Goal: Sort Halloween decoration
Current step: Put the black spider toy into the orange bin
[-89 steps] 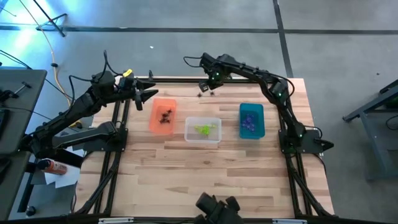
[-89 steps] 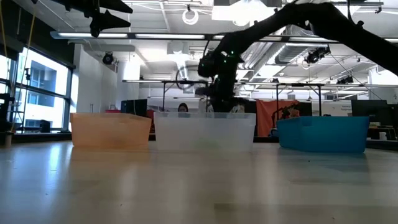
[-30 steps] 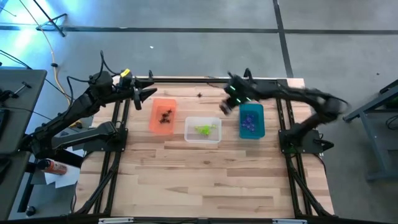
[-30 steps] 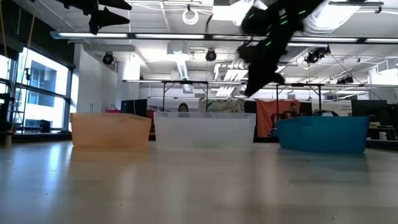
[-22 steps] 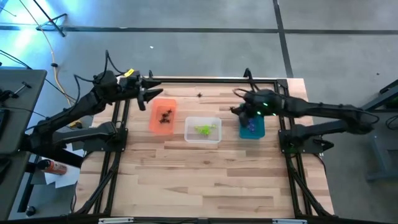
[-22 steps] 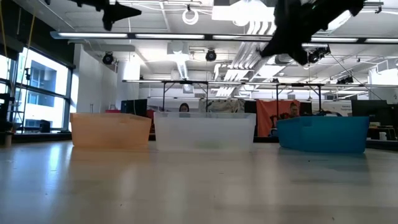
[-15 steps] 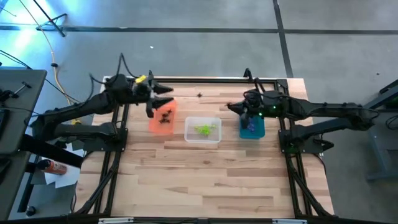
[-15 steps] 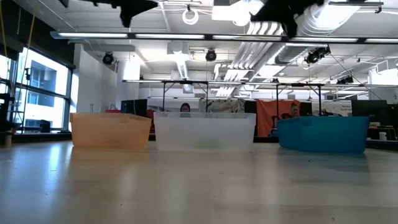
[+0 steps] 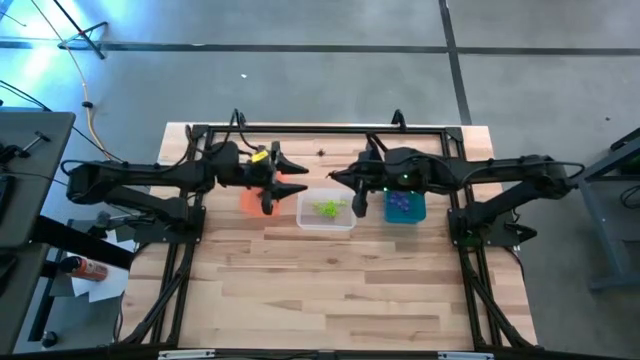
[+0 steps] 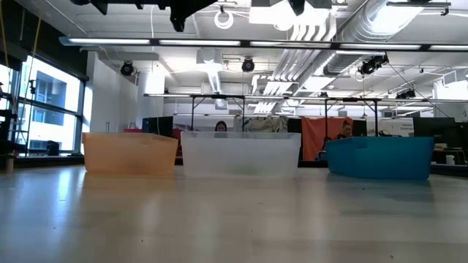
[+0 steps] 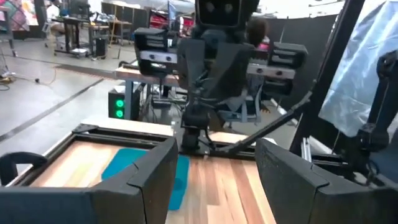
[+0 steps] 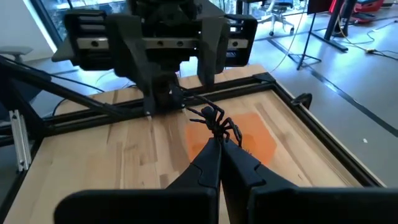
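A black spider decoration sticks out from the tips of my right gripper, which is shut on it in the air above the clear bin's far edge. My left gripper hovers open over the orange bin and faces the right gripper; nothing is between its fingers. Green pieces lie in the clear bin and purple ones in the teal bin. One small black piece lies on the table near the far edge. My right gripper pinches the spider's near legs between its two fingertips. The fingers come almost level from the table's right side. The spider's body stands out past the tips, lifted clear of the table and bins.
The three bins stand in a row across the table's middle, orange left, clear centre, teal right. A black frame rail runs along the far edge. Bare wood fills the near half of the table.
My left gripper has swung from the far left corner toward the table's right, over the orange bin, still open. My right gripper has risen and come in from the table's far edge, now shut on the spider. The two grippers now face each other.
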{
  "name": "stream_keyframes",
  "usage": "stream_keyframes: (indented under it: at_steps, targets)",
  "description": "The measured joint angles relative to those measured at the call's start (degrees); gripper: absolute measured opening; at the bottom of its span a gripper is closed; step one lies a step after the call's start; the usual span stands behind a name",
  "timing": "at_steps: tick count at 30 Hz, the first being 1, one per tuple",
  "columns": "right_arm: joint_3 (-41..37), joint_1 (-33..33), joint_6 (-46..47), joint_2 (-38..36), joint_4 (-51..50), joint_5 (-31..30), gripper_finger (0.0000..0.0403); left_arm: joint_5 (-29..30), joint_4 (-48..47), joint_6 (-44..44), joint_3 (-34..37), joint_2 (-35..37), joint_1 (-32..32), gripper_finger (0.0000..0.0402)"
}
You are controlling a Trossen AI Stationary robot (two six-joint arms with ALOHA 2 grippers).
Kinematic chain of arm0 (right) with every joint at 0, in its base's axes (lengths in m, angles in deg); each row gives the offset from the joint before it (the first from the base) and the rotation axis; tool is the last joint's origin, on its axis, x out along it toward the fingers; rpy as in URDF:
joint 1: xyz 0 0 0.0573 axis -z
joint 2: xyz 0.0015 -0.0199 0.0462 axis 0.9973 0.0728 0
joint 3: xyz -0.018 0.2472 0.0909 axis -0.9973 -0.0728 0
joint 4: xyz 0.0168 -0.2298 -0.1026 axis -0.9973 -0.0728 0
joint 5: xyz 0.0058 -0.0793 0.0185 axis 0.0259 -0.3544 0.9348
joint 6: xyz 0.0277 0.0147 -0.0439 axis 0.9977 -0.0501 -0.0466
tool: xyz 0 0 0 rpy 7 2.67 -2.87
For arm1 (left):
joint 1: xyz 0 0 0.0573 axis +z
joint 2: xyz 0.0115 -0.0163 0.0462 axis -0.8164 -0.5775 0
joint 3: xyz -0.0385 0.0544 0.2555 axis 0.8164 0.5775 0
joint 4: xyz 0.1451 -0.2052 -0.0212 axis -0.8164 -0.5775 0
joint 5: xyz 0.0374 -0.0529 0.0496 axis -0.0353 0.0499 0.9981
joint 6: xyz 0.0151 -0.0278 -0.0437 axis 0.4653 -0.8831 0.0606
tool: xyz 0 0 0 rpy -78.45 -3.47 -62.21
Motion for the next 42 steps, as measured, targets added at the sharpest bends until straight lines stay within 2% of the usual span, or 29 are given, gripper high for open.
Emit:
stream_keyframes:
  at_steps: [6,12,16,25,30,39,42]
  targets:
    - [0.0,0.0,0.6,0.2,0.1,0.5,0.0,3.4,0.5,0.2,0.0,-0.8,-0.7,0.0202]
    - [0.0,0.0,1.5,2.9,2.9,1.1,0.0,6.8,5.1,-0.6,-0.9,-3.2,-0.7,0.0202]
    - [0.0,0.3,2.2,4.4,5.9,1.1,0.0,6.7,3.7,1.1,-3.1,-5.3,-0.9,0.0202]
    - [0.0,0.7,4.4,4.6,5.7,1.1,0.0,5.9,2.8,6.8,-3.7,-6.4,-3.0,0.0202]
    - [0.0,0.9,4.6,4.6,6.1,1.9,0.0,11.3,3.6,7.7,-3.7,-6.4,-3.3,0.0202]
    - [0.0,1.0,4.6,4.6,6.1,2.4,0.0,11.3,4.0,7.7,-3.7,-7.1,-3.8,0.0201]
    - [0.0,1.0,4.6,4.6,6.1,2.4,0.0,11.5,4.7,7.5,-3.8,-7.4,-3.9,0.0189]
